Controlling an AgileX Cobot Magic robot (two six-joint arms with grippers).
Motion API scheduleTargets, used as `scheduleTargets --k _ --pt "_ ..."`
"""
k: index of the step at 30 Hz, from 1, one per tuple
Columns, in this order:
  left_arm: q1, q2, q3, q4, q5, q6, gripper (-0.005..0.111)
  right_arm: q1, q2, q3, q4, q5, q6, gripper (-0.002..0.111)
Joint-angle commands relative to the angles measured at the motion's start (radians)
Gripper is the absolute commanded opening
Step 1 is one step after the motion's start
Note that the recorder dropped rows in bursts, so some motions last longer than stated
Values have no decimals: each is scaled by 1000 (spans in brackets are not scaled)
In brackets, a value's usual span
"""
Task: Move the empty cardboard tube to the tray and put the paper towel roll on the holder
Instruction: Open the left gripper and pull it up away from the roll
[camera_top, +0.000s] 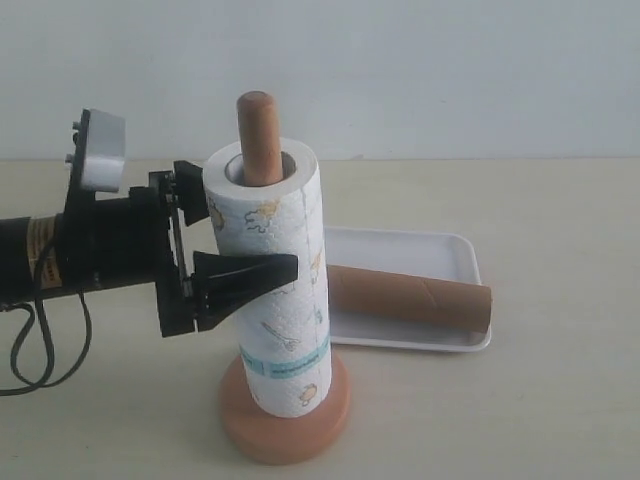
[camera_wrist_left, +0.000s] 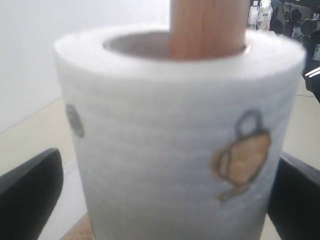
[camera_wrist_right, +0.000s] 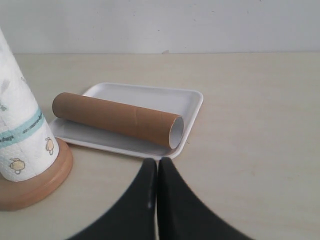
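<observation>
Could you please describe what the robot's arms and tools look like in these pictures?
The left arm is black, with a yellowish label, a white box on top and a black cable looping beneath it. The left tool has black wedge-shaped fingers tapering to blunt ends. The right tool shows two black curved fingers narrowing to slim tips; its arm is out of view.

Bright even light, soft shadows; left-wrist paper towel roll (camera_wrist_left: 165, 165) prob. defocused.
</observation>
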Motion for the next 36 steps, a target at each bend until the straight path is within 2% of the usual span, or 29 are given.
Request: scheduleTargets --k 1,9,14,21,24,27,29,32,36 --pt "-3 -65 -5 -17 -8 -65 96 -2 -4 -1 1 -9 -4 0" --pt "-3 -202 -5 -24 -5 -139 96 -2 -4 -1 1 -9 -4 0" --pt "-3 -306 -5 -38 68 -156 96 -2 -4 -1 1 -9 -4 0" --pt "-3 -455 -5 -90 101 -205 93 -2 -4 -1 1 -9 -4 0" --pt "-3 -533 -5 -90 155 -258 93 -2 -4 -1 1 -9 -4 0" --pt "-3 -617 -5 -80 269 -309 92 -2 -4 -1 1 -9 -4 0" --pt "-3 -672 -5 -76 328 -366 88 -2 -4 -1 1 -9 -4 0" --pt "-3 -736 -5 -59 383 -517 71 -2 -4 -1 1 -9 -4 0" --pt "-3 -802 7 9 383 -618 33 -2 -4 -1 1 -9 -4 0"
